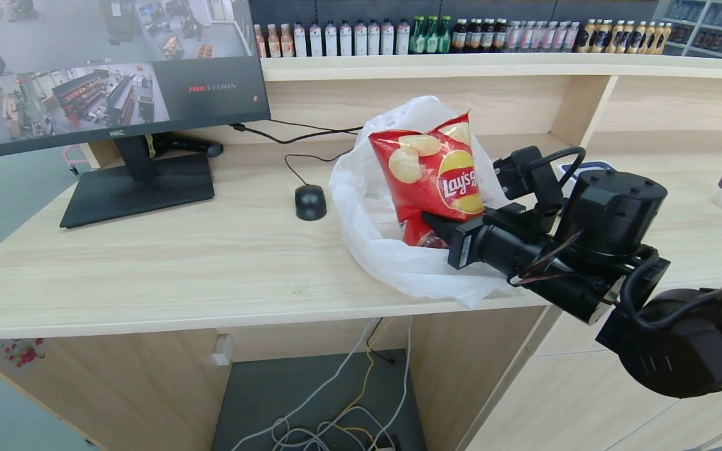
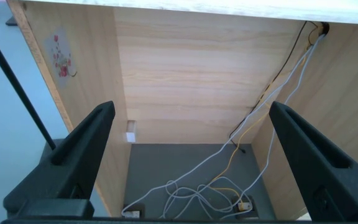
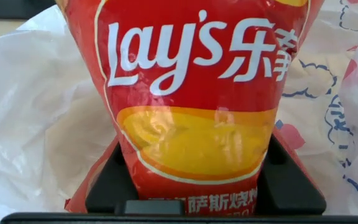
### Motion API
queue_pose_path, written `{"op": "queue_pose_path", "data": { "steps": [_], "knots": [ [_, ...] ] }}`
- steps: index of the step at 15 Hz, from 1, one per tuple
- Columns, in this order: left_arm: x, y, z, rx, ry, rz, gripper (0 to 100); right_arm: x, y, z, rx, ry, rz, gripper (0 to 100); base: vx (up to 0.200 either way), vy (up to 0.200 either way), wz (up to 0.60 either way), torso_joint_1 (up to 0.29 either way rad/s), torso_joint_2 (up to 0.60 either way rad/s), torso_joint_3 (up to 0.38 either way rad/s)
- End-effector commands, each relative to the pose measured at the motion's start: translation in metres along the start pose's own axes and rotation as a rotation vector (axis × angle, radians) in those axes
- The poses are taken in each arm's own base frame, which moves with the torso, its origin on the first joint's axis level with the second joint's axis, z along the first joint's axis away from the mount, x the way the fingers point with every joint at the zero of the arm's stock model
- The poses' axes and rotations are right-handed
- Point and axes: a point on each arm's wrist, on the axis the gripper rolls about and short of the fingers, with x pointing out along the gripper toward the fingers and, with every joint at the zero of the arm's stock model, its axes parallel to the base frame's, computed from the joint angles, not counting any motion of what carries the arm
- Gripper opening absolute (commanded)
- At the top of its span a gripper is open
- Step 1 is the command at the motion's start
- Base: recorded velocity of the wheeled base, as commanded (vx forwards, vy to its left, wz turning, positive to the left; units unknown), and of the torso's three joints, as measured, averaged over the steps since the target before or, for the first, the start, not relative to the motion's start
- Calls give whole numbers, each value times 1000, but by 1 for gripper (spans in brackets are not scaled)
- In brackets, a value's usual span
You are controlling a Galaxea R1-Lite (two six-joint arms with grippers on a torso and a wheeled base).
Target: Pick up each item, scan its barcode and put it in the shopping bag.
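The head camera looks forward and down from above the surface [image 1: 179,269]. It sits far enough back to take in the monitor [image 1: 104,69], the shopping bag [image 1: 361,213], the row of bottles [image 1: 461,34] behind and the cables [image 1: 336,413] in the recess underneath. The left wrist camera sits low, below the surface's level, and faces that recess between the spread fingers of the left pincer [image 2: 191,112]. It shares the cables and the flower sticker [image 2: 59,55] with the head view. The right wrist camera faces the chip bag [image 3: 191,106] from very close, with the shopping bag behind. Both bags also appear in the head view.
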Motion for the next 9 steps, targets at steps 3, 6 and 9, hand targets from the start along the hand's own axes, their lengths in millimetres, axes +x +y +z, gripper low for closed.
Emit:
{"op": "queue_pose_path", "data": {
  "steps": [3, 6, 9],
  "knots": [
    [0, 0, 0, 0, -1, 0, 100, 7, 1, -3, 0, 3, 3, 100, 0, 0, 0, 0, 0, 0],
    [0, 0, 0, 0, -1, -1, 100, 7, 0, -5, 2, 8, 1, 100, 0, 0, 0, 0, 0, 0],
    [0, 0, 0, 1, -1, -1, 100, 5, 0, -2, 2, -1, 1, 100, 0, 0, 0, 0, 0, 0]
  ]
}}
